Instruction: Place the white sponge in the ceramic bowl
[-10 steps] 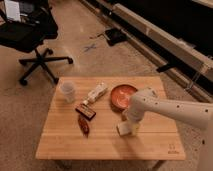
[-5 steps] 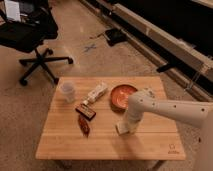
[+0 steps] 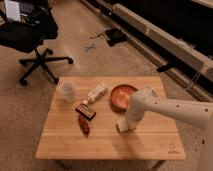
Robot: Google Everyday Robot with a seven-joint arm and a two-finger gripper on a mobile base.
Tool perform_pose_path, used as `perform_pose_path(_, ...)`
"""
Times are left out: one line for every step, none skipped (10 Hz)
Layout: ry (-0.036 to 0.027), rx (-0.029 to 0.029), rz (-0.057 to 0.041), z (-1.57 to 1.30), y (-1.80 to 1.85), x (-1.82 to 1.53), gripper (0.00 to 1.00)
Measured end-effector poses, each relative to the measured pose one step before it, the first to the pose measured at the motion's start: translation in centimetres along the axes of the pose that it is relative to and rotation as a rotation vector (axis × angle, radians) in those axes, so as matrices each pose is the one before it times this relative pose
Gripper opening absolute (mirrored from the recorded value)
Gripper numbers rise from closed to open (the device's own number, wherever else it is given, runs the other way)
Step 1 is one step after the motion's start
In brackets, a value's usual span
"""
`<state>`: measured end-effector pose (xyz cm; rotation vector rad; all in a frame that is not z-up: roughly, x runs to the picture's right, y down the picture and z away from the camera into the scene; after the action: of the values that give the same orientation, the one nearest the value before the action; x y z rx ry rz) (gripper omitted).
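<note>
Sponge handling looked easy: the white sponge (image 3: pixel 121 126) was a small cream block lying on the wooden table (image 3: pixel 110 145), directly beneath the gripper (image 3: pixel 126 123), which had descended on it from above at the end of the white arm (image 3: pixel 170 107). Whether the gripper was clamped on it or merely around it could not be told. By its look the block was probably light and soft, likely to compress under a pinch rather than slip, so a hold across its short sides near the middle seemed sensible, with no fear of breakage. Just beyond the gripper sat the ceramic bowl (image 3: pixel 121 96), orange-red and seemingly empty, hard and likelier to chip. Farther off to the side lay a dark packet (image 3: pixel 86 111), a reddish wrapper (image 3: pixel 84 126), a cream box (image 3: pixel 96 93) and a plastic cup (image 3: pixel 68 91).
</note>
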<state>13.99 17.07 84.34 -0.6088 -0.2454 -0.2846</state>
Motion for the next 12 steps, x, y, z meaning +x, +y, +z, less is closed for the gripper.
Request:
perform_pose_path(-0.00157, 0.01105, -0.00304, -1.043, -1.523, 0.458, 0.26)
perform_pose_path(-0.00627, 0.01459, -0.00875, -1.234, -2.103, 0.696, 0.3)
perform_pose_path(-0.00319, 0.00952, -0.00622, -0.891, -1.028, 0.382, 0.3)
perform_pose_path(-0.00194, 0.00988, -0.00465, -0.553, -0.908, 0.455, 0.3)
perform_pose_path(-0.00671, 0.01028, -0.00888, -0.272, -0.894, 0.035, 0.3)
perform_pose_path(-0.00609, 0.00222, -0.00538, -0.097, -0.4, 0.19, 0.28)
perform_pose_path(0.00088, 0.00199, 0.00036, -0.126, -0.569, 0.989, 0.2)
perform_pose_path(-0.0019, 0.00793, -0.01441, -0.039, -1.622, 0.572, 0.07)
perform_pose_path(-0.00526, 0.00387, -0.01674, -0.033, -1.222, 0.16, 0.03)
perform_pose_path(-0.00293, 0.00122, -0.00987, -0.151, -0.848, 0.244, 0.03)
perform_pose_path(-0.00724, 0.00431, -0.01672, -0.239, -1.167, -0.209, 0.03)
perform_pose_path(-0.0071, 0.00737, -0.015, -0.449, -1.008, -0.269, 0.05)
